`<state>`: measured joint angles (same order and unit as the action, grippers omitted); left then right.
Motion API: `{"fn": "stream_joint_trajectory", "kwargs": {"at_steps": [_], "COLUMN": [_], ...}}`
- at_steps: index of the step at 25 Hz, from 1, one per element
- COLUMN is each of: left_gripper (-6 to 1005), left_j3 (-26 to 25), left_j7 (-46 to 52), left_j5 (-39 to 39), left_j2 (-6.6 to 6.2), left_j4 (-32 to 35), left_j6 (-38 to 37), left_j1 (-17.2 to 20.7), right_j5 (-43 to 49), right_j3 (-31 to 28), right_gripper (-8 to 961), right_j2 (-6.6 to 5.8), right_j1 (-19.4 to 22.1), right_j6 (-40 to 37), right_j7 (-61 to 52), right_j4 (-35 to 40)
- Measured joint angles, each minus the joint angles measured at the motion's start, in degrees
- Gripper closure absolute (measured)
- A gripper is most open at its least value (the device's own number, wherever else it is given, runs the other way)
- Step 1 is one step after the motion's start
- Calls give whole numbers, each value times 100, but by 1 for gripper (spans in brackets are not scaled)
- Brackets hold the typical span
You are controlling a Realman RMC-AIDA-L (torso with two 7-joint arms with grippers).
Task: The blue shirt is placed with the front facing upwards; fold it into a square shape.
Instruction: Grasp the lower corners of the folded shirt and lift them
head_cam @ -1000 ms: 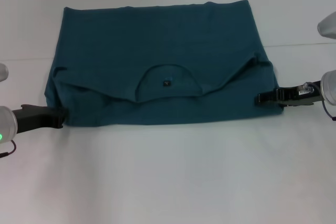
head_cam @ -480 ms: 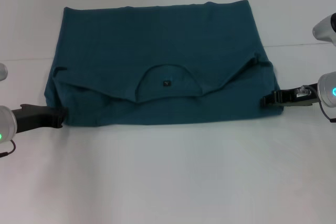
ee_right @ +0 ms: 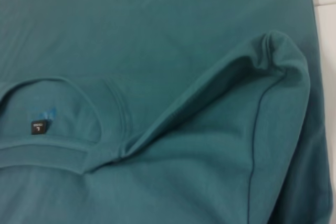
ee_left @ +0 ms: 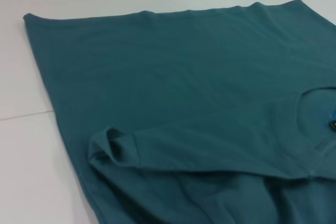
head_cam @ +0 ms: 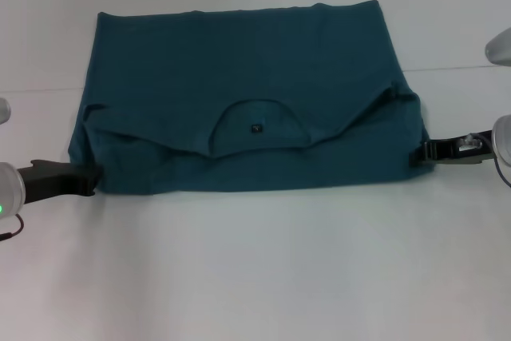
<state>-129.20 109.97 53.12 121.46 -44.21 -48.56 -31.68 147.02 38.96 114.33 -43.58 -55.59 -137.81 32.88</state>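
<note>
The dark teal-blue cotton T-shirt (head_cam: 239, 101) lies flat, folded once into a wide rectangle, its straight far edge toward 12 o'clock. The folded-over part lies toward 6 o'clock, with the round collar and its small dark tag (head_cam: 254, 127) facing up. Tucked sleeve corners bulge at 3 and 9 o'clock.

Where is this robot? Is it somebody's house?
Probably not a house; more likely a robot test room. There is only a plain white table, one blue shirt, and a claw at each side: left, right.
</note>
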Motion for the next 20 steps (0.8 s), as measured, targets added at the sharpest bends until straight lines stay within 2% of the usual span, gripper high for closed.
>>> {"fn": "stream_joint_trajectory", "kwargs": {"at_steps": [3,12,20], "left_gripper": [978,977,976], "left_j3": [-5,-95,-236], "left_j7": [5,7,7], "left_j5": [9,38,29], "left_j2": [-13,-43,-54], "left_j4": [0,-12,-52], "left_j6": [-15,-176,-336], "left_j1": [37,136,154], "right_j5": [-159,-621,-745], "right_j3": [-2,-28,-26], "right_gripper": [916,919,918], "right_j2": [-1,-56,-59], "right_j1": [148,518,555], "right_j6": [-181,-541,-623], "right_j7": [21,147,175], "right_j4": [198,429,430]}}
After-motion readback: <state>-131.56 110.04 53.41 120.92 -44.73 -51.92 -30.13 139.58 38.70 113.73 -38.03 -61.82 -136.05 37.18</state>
